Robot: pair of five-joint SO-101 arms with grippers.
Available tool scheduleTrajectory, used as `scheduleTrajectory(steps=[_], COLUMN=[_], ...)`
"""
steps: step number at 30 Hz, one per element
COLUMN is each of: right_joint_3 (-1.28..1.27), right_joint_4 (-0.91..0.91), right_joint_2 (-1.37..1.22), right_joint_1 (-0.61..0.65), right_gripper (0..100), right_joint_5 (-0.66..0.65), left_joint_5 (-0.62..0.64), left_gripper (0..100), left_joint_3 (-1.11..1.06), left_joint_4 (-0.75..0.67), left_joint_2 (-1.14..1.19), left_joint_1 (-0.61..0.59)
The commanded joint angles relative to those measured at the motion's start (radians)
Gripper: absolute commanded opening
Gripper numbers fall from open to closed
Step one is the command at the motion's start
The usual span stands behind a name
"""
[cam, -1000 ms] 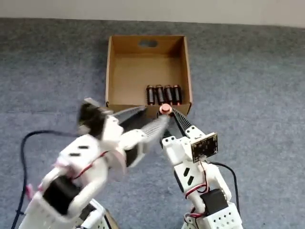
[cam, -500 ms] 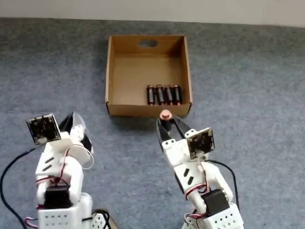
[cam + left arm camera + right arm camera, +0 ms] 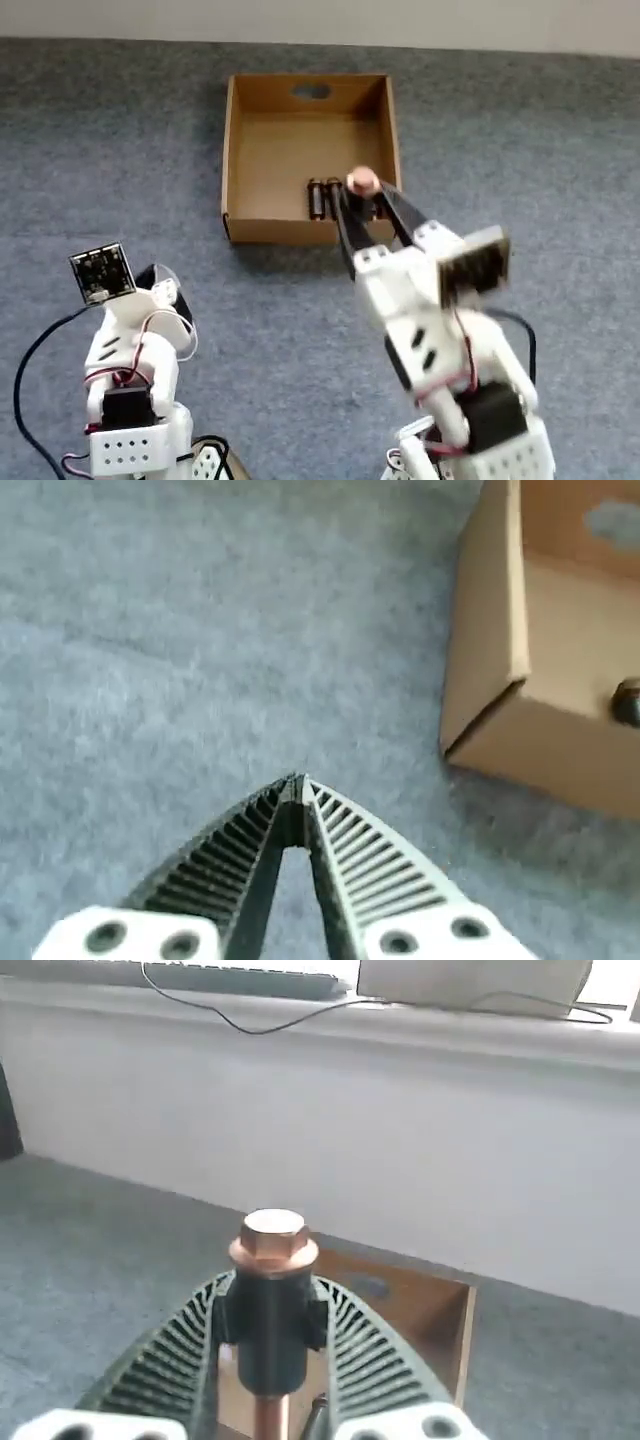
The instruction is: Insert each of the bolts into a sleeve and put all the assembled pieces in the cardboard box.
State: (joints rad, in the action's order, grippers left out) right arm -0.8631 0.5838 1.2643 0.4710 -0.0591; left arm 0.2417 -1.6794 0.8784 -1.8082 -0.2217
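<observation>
My right gripper (image 3: 363,195) is shut on an assembled piece, a copper bolt (image 3: 273,1238) standing upright in a black sleeve (image 3: 271,1328). In the high view the bolt's head (image 3: 361,182) hangs over the front right part of the cardboard box (image 3: 238,135). Several assembled pieces (image 3: 322,199) lie side by side on the box floor near its front wall, partly hidden by the gripper. My left gripper (image 3: 294,792) is shut and empty above the carpet, left of the box's front corner (image 3: 490,695). The left arm (image 3: 125,340) stands folded back at the lower left.
Grey carpet (image 3: 520,150) surrounds the box on all sides. The box's far wall has a handle cut-out (image 3: 311,92). Behind the box, a white wall (image 3: 420,1130) with a cable along its top edge appears in the right wrist view.
The left arm has let go at the box front and pulled back to the lower left. The right gripper has lifted the assembled piece.
</observation>
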Motion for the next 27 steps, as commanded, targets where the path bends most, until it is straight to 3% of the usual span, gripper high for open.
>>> scheduleTrajectory(steps=[1, 6, 17, 27], right_joint_3=[0.194, 0.417, 0.992, 1.244], right_joint_4=[-0.013, -0.039, 0.001, 0.079], right_joint_2=[-0.269, -0.653, -1.445, -1.807], right_joint_1=[-0.059, -0.059, -0.008, 0.025], right_gripper=[0.5, 0.5, 0.5, 0.5], right_joint_5=[0.02, 0.23, 0.239, 0.239], left_joint_5=[0.002, 0.002, 0.0, 0.0], left_gripper=[1, 1, 1, 1], left_joint_3=[-0.018, -0.018, -0.018, -0.018], left_joint_4=[0.054, 0.054, 0.055, 0.055], left_joint_2=[0.007, 0.007, 0.008, 0.01], left_joint_1=[-0.005, -0.005, -0.007, -0.007])
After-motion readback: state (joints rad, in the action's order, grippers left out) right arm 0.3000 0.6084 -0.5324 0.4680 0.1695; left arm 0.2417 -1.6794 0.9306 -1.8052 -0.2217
